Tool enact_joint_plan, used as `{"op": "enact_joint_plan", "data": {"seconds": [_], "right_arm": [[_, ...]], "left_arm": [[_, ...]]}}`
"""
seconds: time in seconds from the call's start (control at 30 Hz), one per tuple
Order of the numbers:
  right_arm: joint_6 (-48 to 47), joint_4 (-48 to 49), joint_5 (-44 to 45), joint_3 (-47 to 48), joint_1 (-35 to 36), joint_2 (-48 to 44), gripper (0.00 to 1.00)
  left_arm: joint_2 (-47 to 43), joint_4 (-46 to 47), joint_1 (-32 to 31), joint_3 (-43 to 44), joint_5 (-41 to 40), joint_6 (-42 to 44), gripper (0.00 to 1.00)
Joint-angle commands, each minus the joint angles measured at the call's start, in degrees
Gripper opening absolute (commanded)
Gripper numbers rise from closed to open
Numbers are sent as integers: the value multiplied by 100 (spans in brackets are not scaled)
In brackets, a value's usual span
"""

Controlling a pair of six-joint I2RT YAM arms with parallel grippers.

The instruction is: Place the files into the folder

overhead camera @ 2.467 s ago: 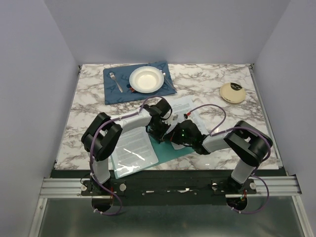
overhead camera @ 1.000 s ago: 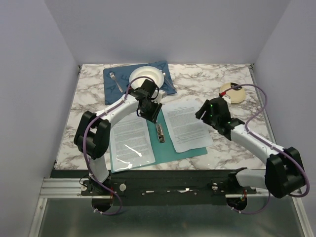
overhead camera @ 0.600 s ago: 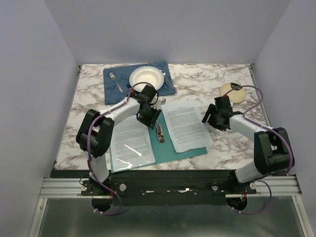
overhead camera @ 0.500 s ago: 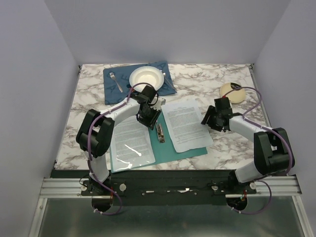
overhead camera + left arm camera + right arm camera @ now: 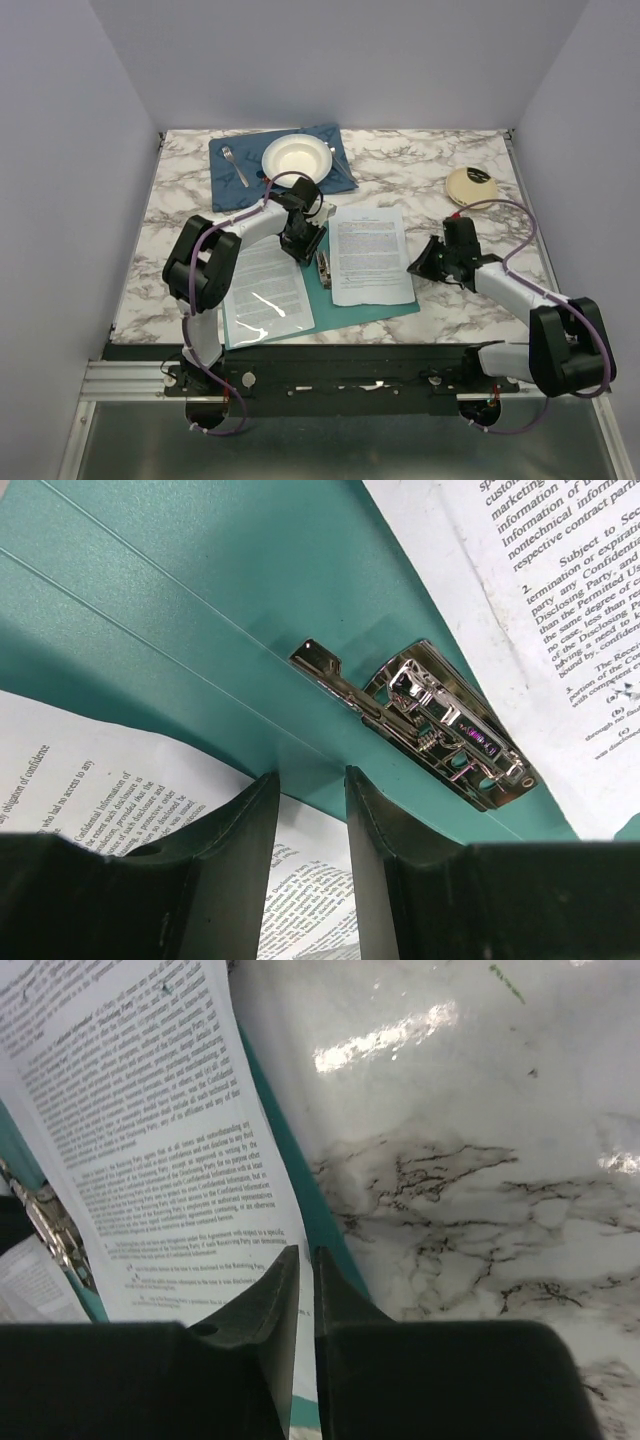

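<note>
- We are holding the right gripper [image 5: 307, 1252] with its fingers nearly together and nothing visibly pinched, tips at the 3 o'clock edge of the files [image 5: 150, 1110].
- We are hovering the left gripper [image 5: 312, 780], fingers apart and empty, over the open folder [image 5: 200, 580], at 11 o'clock from its spine clip [image 5: 430, 730].
- The files are lying flat on the folder's right half. We are judging them light, limp and slippery, best slid or pinched at that free edge.
</note>
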Motion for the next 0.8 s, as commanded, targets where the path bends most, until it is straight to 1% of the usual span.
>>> {"op": "enact_joint_plan", "data": {"seconds": [0.0, 0.1, 0.23, 0.33, 0.37, 0.47, 0.57, 0.63, 0.77], "right_arm": [[20, -94, -353, -197, 38, -420, 11], [-77, -120, -459, -320, 108, -632, 5], [-235, -112, -687, -435, 205, -808, 6], [-244, -85, -705, -505, 223, -834, 20], [-244, -85, -688, -505, 223, -799, 32], [-209, -277, -442, -514, 214, -790, 46], [-148, -558, -171, -514, 223, -983, 48], [-113, -665, -108, -531, 214, -1159, 48], [-16, -876, -108, -593, 240, -1186, 47]], "left_arm": [[228, 42, 15, 78, -136, 80, 45], [228, 43, 7, 95, -144, 80, 45], [219, 34, 7, 113, -153, 80, 45], [245, 34, -11, 121, -171, 71, 45], [263, 34, -19, 139, -180, 80, 45], [307, 8, -81, 192, -232, 80, 45], [360, -10, -160, 236, -346, 238, 45], [430, -28, -195, 271, -382, 255, 45], [579, -63, -265, 420, -417, 238, 45]]}}
